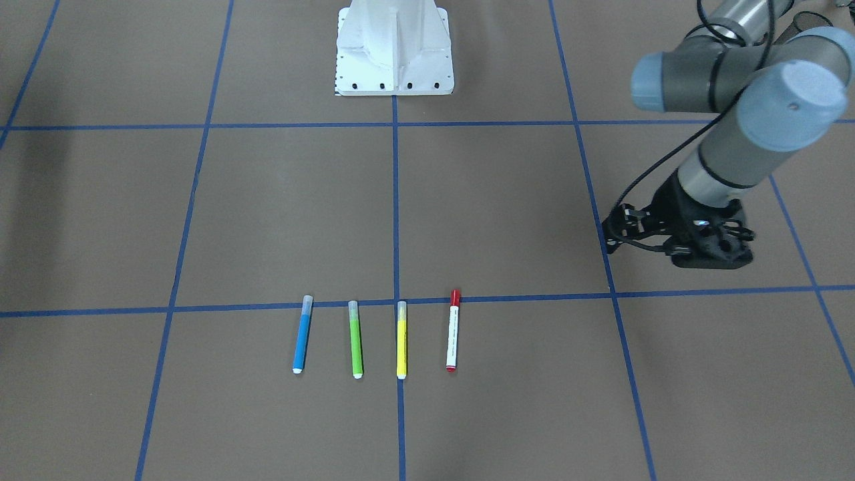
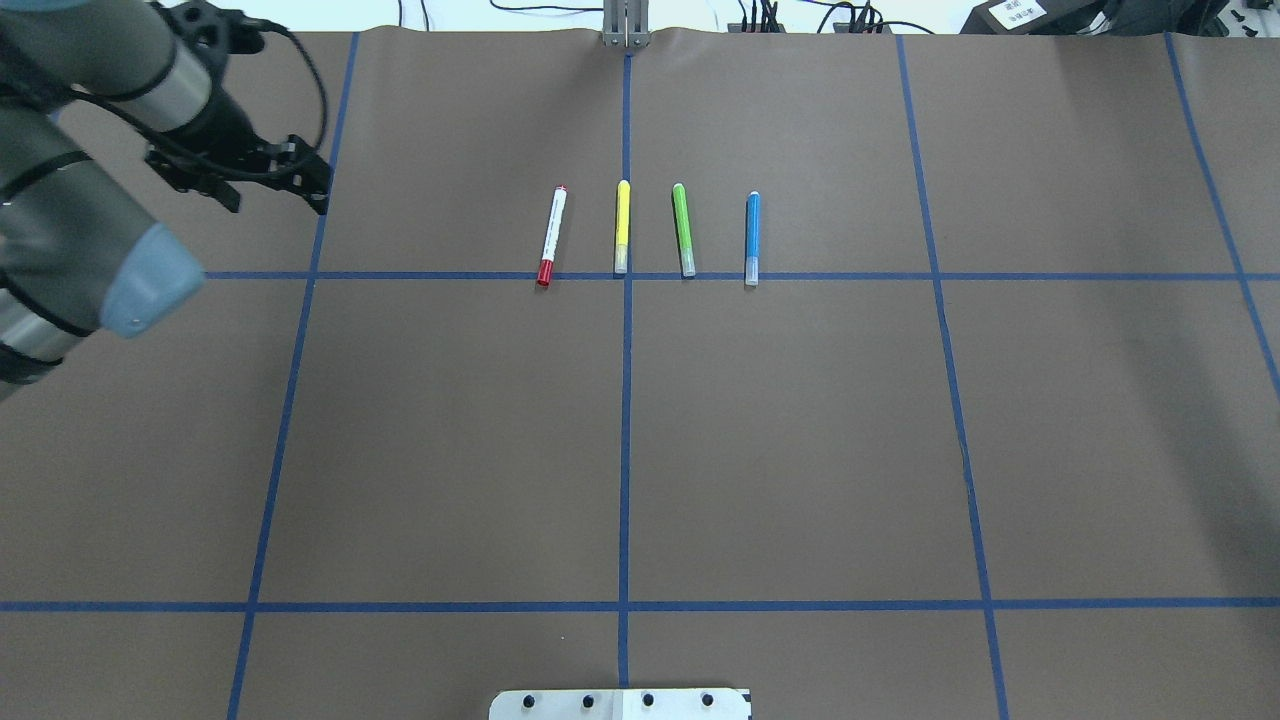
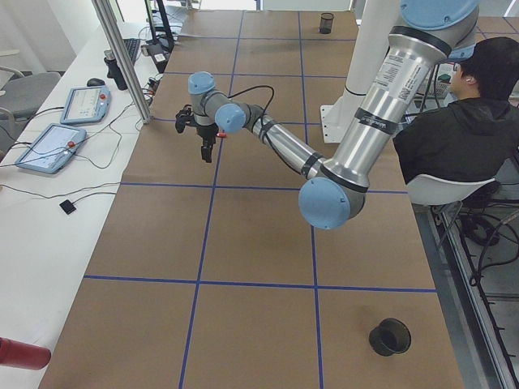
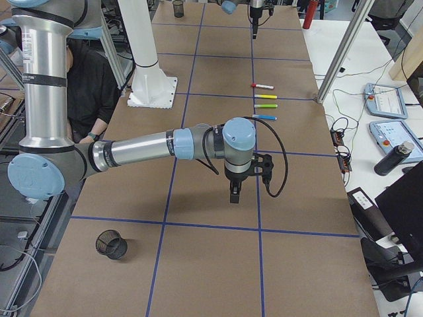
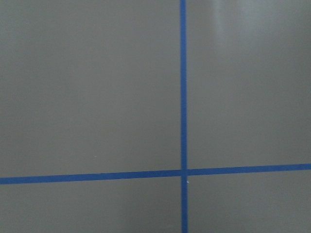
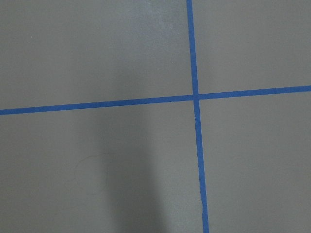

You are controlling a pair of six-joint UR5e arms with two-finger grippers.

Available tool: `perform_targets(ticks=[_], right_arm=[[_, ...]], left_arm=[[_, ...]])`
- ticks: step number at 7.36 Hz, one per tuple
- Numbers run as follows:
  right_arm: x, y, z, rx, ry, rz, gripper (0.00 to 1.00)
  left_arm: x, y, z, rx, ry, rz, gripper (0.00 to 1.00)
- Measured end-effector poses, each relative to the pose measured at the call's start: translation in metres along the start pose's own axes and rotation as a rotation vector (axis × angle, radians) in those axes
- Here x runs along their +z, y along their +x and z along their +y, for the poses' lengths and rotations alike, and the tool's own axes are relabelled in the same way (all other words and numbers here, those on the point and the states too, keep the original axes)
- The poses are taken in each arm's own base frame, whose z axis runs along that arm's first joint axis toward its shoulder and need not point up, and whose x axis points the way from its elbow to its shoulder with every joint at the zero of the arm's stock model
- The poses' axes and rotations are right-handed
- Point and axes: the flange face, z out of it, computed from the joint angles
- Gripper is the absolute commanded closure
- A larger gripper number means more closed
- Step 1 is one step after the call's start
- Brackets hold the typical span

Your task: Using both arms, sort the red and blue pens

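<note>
Desk (image 2: 800,450): brown sheet gridded in blue tape; we list every place against the white pedestal base (image 2: 620,705).

Left arm (image 2: 60,230): enters far to the base's left, reaching forward; right arm (image 4: 132,152): we find it only from the right end of the desk, stretched out low on the base's right.

Left hand (image 2: 305,175): hangs forward and well to the left of the base; it carries nothing we can see, and it is open.

Right hand (image 4: 234,191): hangs over bare desk, well to the base's right; its state we cannot tell.

Red pen (image 2: 552,235): flat on the desk, straight out ahead of the base, a little left; long axis running away from the base, red cap toward it.

Blue pen (image 2: 752,238): same row, a little right of the base's line; same axis, clear cap toward the base.

Green marker (image 2: 683,230) and yellow marker (image 2: 622,228): between the two pens, parallel, none touching.

Judgement: nothing is sorted yet; the red pen lies rightward of the left hand and is nearer to it; the blue pen falls to the right hand; each must close across the barrel.
</note>
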Motion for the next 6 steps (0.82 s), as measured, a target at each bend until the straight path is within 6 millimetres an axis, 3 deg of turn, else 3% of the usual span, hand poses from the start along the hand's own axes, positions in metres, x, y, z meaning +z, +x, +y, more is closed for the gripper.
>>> perform_targets(ticks=[1, 3, 5, 6], right_arm=[[0.001, -0.004, -0.002, -0.006, -0.003, -0.001, 0.0], [0.005, -0.016, -0.006, -0.023, -0.014, -0.011, 0.0], [0.008, -0.025, -0.008, -0.025, -0.025, -0.045, 0.0], [0.009, -0.028, -0.009, -0.024, -0.029, -0.052, 0.0]], left_arm=[[0.009, 0.04, -0.013, -0.001, -0.001, -0.002, 0.01], [0.026, 0.096, -0.043, 0.018, -0.002, 0.01, 0.02], [0.05, 0.129, -0.074, 0.051, 0.016, 0.04, 0.03], [0.06, 0.144, -0.081, 0.067, 0.015, 0.048, 0.03]])
